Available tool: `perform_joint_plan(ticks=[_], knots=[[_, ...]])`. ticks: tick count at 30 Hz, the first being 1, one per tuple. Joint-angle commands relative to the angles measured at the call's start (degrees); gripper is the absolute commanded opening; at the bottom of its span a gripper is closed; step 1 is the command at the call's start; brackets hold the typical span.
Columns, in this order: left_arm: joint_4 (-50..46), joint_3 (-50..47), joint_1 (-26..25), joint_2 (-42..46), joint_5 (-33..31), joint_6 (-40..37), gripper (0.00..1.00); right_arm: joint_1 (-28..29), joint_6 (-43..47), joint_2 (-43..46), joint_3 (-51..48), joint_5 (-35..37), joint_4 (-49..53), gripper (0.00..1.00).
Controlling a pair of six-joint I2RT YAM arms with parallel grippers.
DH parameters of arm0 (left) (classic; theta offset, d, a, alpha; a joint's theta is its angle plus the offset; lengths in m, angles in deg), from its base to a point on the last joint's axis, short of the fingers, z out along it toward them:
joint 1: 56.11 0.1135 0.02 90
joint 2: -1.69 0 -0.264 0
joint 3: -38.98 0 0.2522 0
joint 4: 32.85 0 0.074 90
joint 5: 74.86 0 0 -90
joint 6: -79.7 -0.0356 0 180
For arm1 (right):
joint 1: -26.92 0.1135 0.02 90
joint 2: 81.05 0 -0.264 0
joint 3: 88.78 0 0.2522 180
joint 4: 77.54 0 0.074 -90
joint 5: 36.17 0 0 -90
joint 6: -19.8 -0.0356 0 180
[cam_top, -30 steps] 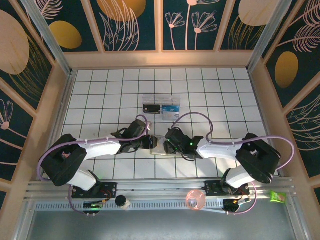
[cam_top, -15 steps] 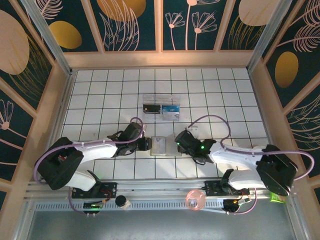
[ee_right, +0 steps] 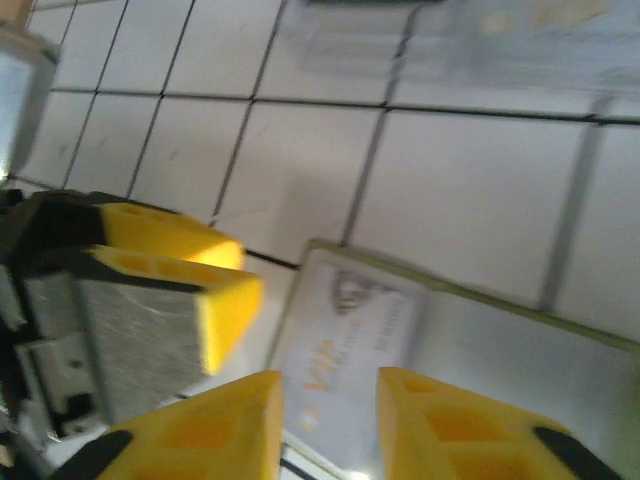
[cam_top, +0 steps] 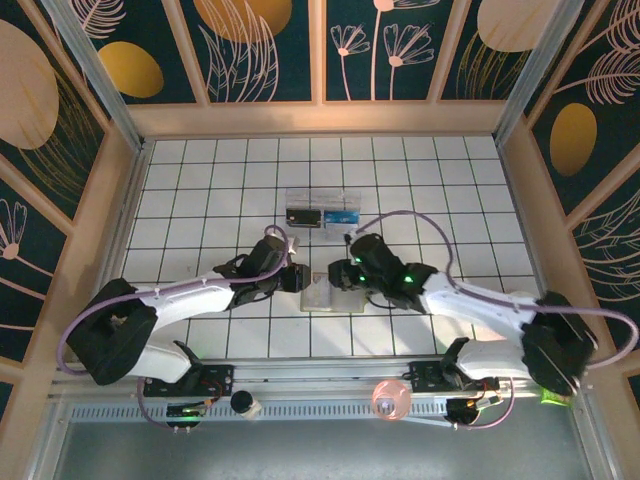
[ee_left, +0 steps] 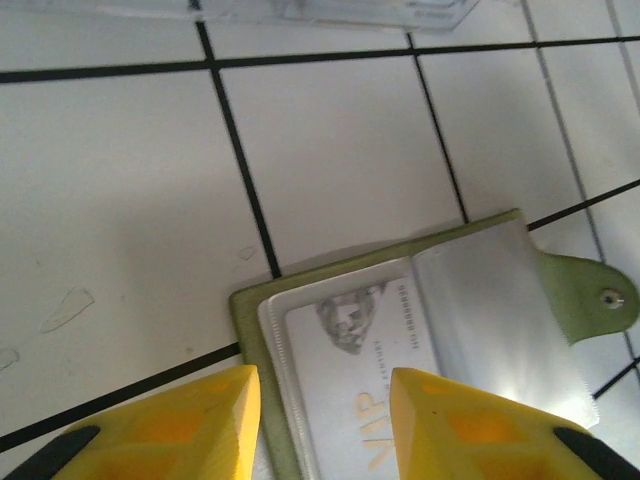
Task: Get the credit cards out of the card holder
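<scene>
**Item 1. Left gripper**: at the left end of the card holder, low over the white tiled table. In its wrist view the left gripper has its yellow fingers moderately apart. The holder's left corner lies between and below them, and nothing is clamped. Whether the tips touch the holder cannot be told.

**Item 2. Card holder**: olive-green and folded open, lying flat on the table between the two grippers. The left wrist view shows the card holder with clear sleeves inside and a green snap tab at its right end. A pale card marked VIP sits in the left sleeve. In the right wrist view, the card holder and the card are blurred.

**Item 3. Right gripper**: well above the holder's right half, facing the left gripper. In its wrist view the right gripper has its yellow fingers set narrowly apart over the card, gripping nothing.

**Item 4. Clear plastic box**: beyond the card holder and well apart from it, with dark and blue contents.
</scene>
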Motion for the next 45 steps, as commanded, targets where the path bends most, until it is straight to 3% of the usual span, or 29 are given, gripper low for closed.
perform_joint_plan(ticks=[1, 7, 13, 19, 33, 41, 45], knots=[[1.36, 0.15, 0.1, -1.54, -0.62, -1.18, 0.39, -1.24, 0.15, -6.57, 1.3, -10.16, -4.21, 0.26], [4.62, -1.74, 0.09, -3.98, 1.78, -1.89, 0.44, -1.8, -1.63, -9.48, -1.23, -3.4, 0.42, 0.23], [5.83, -2.59, 0.09, -5.69, 2.68, -2.26, 0.25, -2.97, -2.27, -10.1, -3.67, 0.75, 0.99, 0.19], [8.94, -4.24, 0.0, -4.34, 5.59, -0.08, 0.29, -3.38, 0.75, -12.18, -3.0, 1.38, -0.37, 0.14], [12.09, -5.45, 0.0, -5.98, 6.48, 1.62, 0.26, -3.73, 2.5, -12.1, -3.71, -1.87, -4.4, 0.13], [11.44, -6.07, 0.0, -6.19, 5.32, 2.06, 0.17, -4.85, 2.78, -8.13, -4.08, -2.41, -4.24, 0.16], [11.05, -6.19, 0.0, -5.72, 4.95, 2.12, 0.17, -6.55, 1.62, -5.78, -5.42, -10.27, -7.85, 0.22]])
